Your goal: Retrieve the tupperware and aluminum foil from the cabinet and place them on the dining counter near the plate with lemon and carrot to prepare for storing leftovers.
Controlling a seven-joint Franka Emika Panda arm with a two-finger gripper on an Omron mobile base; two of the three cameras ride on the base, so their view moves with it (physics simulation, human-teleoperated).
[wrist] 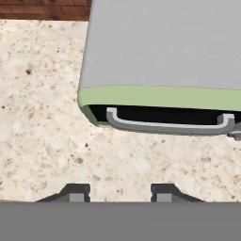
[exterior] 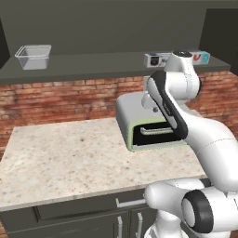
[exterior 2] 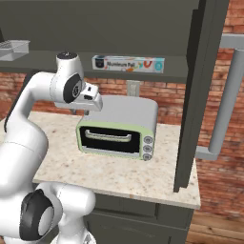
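- Gripper jaws part-open, holding nothing, over the tabletop before the toaster oven.
- Tupperware on shelf; contents unclear.
- Foil box on shelf.

Glossy white arm with rounded segments and dark grey joints.

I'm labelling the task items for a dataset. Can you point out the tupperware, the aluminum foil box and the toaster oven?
tupperware (exterior: 33, 56): left base view, on its clear front wall.
aluminum foil box (exterior 2: 127, 63): right base view, on its printed long side.
toaster oven (exterior 2: 112, 138): right base view, on its dark door glass.
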